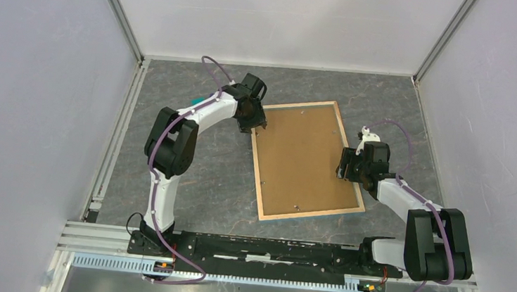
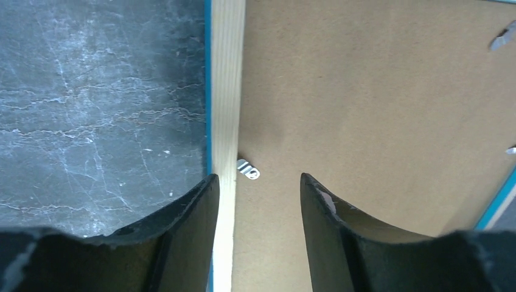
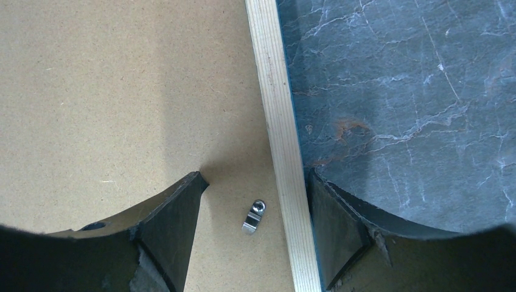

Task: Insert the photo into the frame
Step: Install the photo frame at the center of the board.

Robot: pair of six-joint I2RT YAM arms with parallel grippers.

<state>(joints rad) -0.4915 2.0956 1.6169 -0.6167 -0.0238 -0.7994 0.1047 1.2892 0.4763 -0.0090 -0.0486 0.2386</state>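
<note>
I cannot make out the photo: the brown backing board [image 1: 304,157] fills the frame [image 1: 257,170], which lies face down on the table [image 1: 189,175], only a sliver of blue showing at its edges. My left gripper [image 2: 255,177] stands open astride the left rail, a metal clip [image 2: 248,170] between its fingers. My right gripper [image 3: 255,176] is open astride the right rail, over another clip [image 3: 254,218]. Whether either touches the wood, I cannot tell. Both arms reach forward, wrists pointing down.
</note>
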